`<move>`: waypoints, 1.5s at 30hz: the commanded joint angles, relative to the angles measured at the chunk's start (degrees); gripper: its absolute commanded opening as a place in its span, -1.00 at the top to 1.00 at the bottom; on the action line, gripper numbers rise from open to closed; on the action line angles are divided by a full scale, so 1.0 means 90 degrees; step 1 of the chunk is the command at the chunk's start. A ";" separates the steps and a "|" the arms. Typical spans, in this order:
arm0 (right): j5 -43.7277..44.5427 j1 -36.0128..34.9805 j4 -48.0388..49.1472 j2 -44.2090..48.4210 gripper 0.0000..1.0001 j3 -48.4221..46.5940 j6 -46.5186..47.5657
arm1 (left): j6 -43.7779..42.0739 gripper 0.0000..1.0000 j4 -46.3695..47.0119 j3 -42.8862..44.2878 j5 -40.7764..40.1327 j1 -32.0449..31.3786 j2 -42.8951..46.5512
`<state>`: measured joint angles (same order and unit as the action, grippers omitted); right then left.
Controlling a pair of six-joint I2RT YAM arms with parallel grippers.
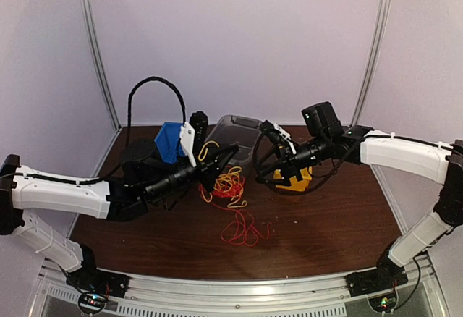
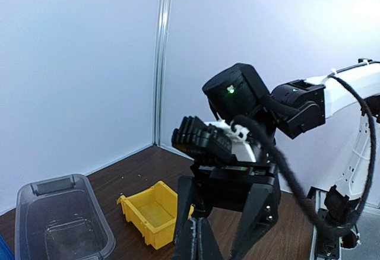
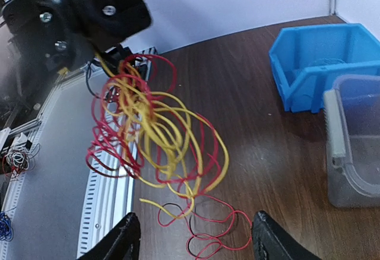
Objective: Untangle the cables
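Observation:
The cables (image 3: pixel 151 129) are a loose tangle of red and yellow wires. They hang from my left gripper (image 3: pixel 101 58), which is shut on their top above the table. Their lower red loops (image 1: pixel 242 229) lie on the wood. In the top view my left gripper (image 1: pixel 228 152) points right, toward my right gripper (image 1: pixel 262 159). My right gripper (image 3: pixel 196 242) is open, its fingers spread wide just short of the hanging bundle and holding nothing. In the left wrist view the left fingertips (image 2: pixel 199 242) are pressed together and the wires are hidden.
A blue bin (image 1: pixel 170 143) stands at the back left. A clear plastic tub (image 1: pixel 242 130) is behind the grippers. A yellow bin (image 1: pixel 296 179) sits under the right arm. The table's metal front rail (image 1: pixel 231 292) runs along the near edge.

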<state>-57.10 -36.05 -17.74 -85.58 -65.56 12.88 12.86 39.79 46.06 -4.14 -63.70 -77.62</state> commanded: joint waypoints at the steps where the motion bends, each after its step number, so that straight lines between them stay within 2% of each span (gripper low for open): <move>1: -0.0108 -0.0482 0.0456 -0.0092 -0.32 -0.0279 0.0099 | 0.0160 1.00 0.0239 -0.0177 -0.0180 0.0027 0.0040; 10: 0.0229 -0.1252 -0.0069 -0.0504 -0.50 -0.0843 0.0387 | 0.0266 1.00 0.0313 -0.0146 -0.0400 0.0029 -0.0062; 16: 0.2106 -0.1562 0.0622 -0.0337 -0.48 -0.0562 -0.0288 | 0.0504 1.00 0.0452 -0.0171 -0.1028 0.0018 -0.0047; 18: 0.2761 -0.1574 0.0658 -0.0335 -0.58 -0.0606 -0.0495 | 0.0608 1.00 0.0528 -0.0200 -0.1354 0.0017 -0.0037; 21: 0.3185 -0.1565 0.0307 -0.0347 -0.60 -0.0930 -0.0412 | 0.0745 1.00 0.0513 -0.0206 -0.1809 0.0018 -0.0042; 24: 0.3350 -0.1569 -0.0329 -0.0223 -0.58 -0.1363 0.0006 | 0.0942 1.00 0.0434 -0.0187 -0.2263 0.0020 -0.0052; 27: 0.3257 -0.1577 -0.0774 -0.0056 -0.49 -0.1590 0.0273 | 0.1042 1.00 0.0458 -0.0166 -0.2268 0.0024 -0.0120; 31: 0.2914 -0.1584 -0.0623 -0.0166 -0.40 -0.1511 0.0112 | 0.1144 1.00 0.0601 -0.0124 -0.2147 0.0018 -0.0187; 37: 0.2415 -0.1667 -0.0535 -0.0927 -0.31 -0.1677 -0.0047 | 0.1183 1.00 0.0666 -0.0191 -0.2146 0.0017 -0.0086; 39: 0.2268 -0.1699 -0.0505 -0.1063 -0.23 -0.1648 -0.0020 | 0.1188 1.00 0.0662 -0.0221 -0.2166 0.0018 -0.0028; 40: 0.2230 -0.1706 -0.0471 -0.1096 -0.12 -0.1617 -0.0030 | 0.1188 1.00 0.0688 -0.0260 -0.2174 0.0017 0.0008; 43: 0.2187 -0.1700 -0.0323 -0.1063 0.64 -0.1474 -0.0039 | 0.1212 1.00 0.0744 -0.0353 -0.2221 0.0019 0.0092; 45: 0.2154 -0.1683 -0.0149 -0.0904 0.96 -0.1314 -0.0050 | 0.1226 1.00 0.0761 -0.0393 -0.2260 0.0022 0.0118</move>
<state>-35.66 -50.98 -21.63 -96.36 -78.94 12.95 23.14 42.35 43.27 -23.31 -63.70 -78.41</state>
